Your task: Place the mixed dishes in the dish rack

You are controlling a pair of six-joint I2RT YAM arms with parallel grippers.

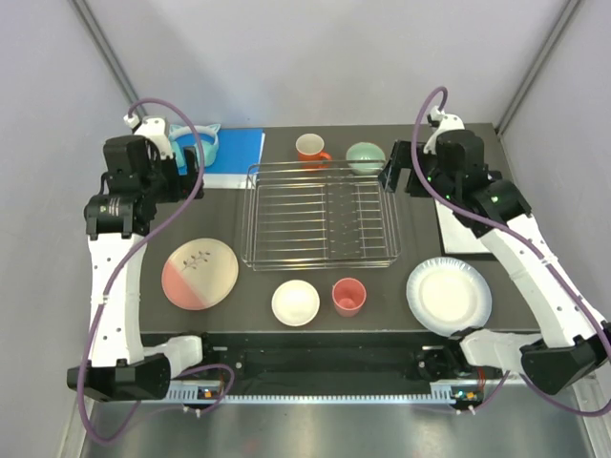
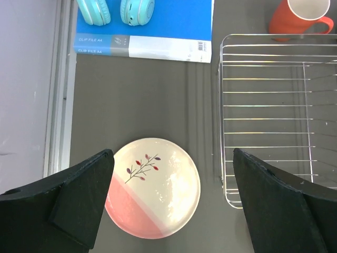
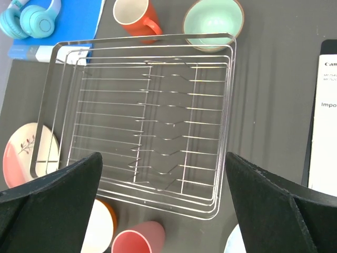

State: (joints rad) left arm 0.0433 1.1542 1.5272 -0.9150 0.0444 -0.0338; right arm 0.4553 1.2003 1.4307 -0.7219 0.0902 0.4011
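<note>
Loading not begun: dish rack [image 1: 320, 215] at frame centre holds nothing; mixed dishes [image 1: 295, 301] ring it on the desk [image 1: 229, 215].
Left end effector [image 2: 171, 158] and right end effector [image 3: 163, 158] are spread apart, empty; the next move likely calls for lowering the right one onto the green bowl behind the rack.

Left wrist view, upper left of the frame: a blue folder [image 2: 158, 21] carries a paler blue strip [image 2: 102, 40] printed in white "CLIP FILE A4". Small pictograms stand beside the words, too fine to read. At the right end of the folder's white edge band sits a barcode [image 2: 199, 46]; its digits are illegible.

Right wrist view, right edge of the frame: a white sheet [image 3: 324, 121] bears black print cut off by the frame. It appears to read "Can" near the top and "Impo" lower down. The small lines between are unreadable.

Top view: no legible text.
</note>
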